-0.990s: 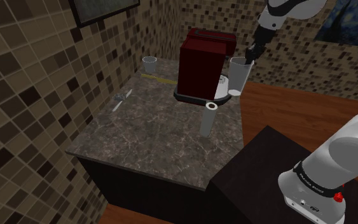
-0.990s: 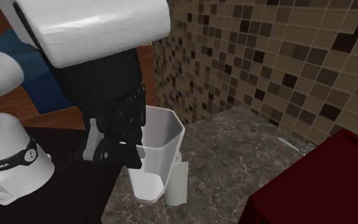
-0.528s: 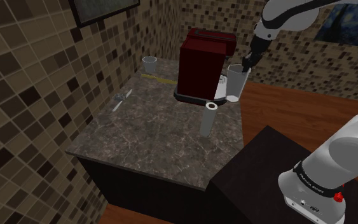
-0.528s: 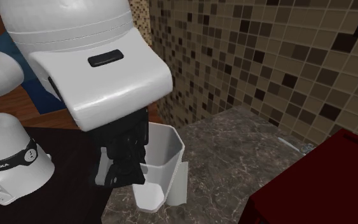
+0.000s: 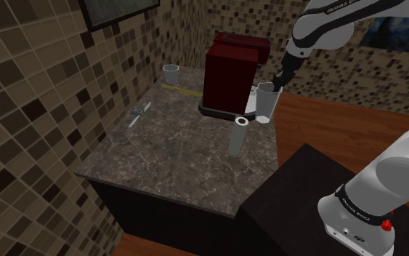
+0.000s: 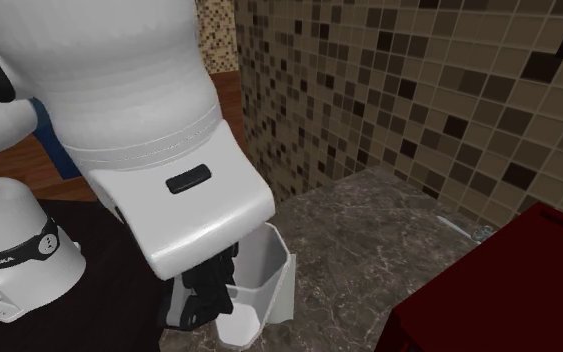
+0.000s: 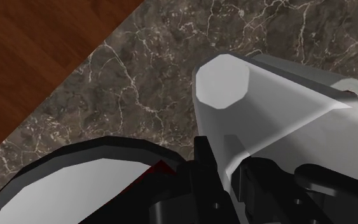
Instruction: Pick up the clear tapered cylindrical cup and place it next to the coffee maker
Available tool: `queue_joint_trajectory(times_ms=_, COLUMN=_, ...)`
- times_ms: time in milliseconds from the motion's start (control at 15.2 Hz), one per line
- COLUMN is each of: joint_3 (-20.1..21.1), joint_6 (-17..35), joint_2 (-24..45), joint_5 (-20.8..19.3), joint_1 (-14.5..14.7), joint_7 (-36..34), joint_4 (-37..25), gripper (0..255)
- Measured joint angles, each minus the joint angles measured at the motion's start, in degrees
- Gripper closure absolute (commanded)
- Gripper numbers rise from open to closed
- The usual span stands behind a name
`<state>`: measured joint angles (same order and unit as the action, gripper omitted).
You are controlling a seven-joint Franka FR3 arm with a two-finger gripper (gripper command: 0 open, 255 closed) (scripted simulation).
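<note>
While the gripper is clamped on the wall of the pale, see-through cup (one black finger inside the rim and the other outside, as the wrist view shows), the cup hangs upright just beside the dark red coffee maker, close against its round drip tray. Whether the base already touches the marbled counter cannot be told; it looks to be at the surface or a shade above it. The job, I judge, is nearly done, and what remains is a clean set-down. Lower straight and slowly, keeping the cup plumb, so the base lands flat on the marble and not on the drip tray's raised rim. The counter's edge and the wooden floor lie near the coffee maker on this side, so drift outward is the risk. Open the fingers only once the cup's weight rests, then rise straight up so the inner finger does not drag the wall. A tall pale cylinder stands near the coffee maker too, apart from the cup; withdraw away from it.
</note>
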<state>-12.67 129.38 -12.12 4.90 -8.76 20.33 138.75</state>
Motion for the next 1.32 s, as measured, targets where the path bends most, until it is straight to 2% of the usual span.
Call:
queue_joint_trajectory(times_ms=792, joint_3=-0.6, joint_6=9.8, joint_2=5.8, joint_5=2.8, joint_1=0.6, joint_7=2.8, joint_4=4.2, gripper=255)
queue_joint_trajectory(times_ms=1320, joint_3=-0.6, joint_6=16.2, joint_2=11.3, joint_5=6.2, joint_1=1.2, joint_7=5.7, joint_4=5.6, gripper=255)
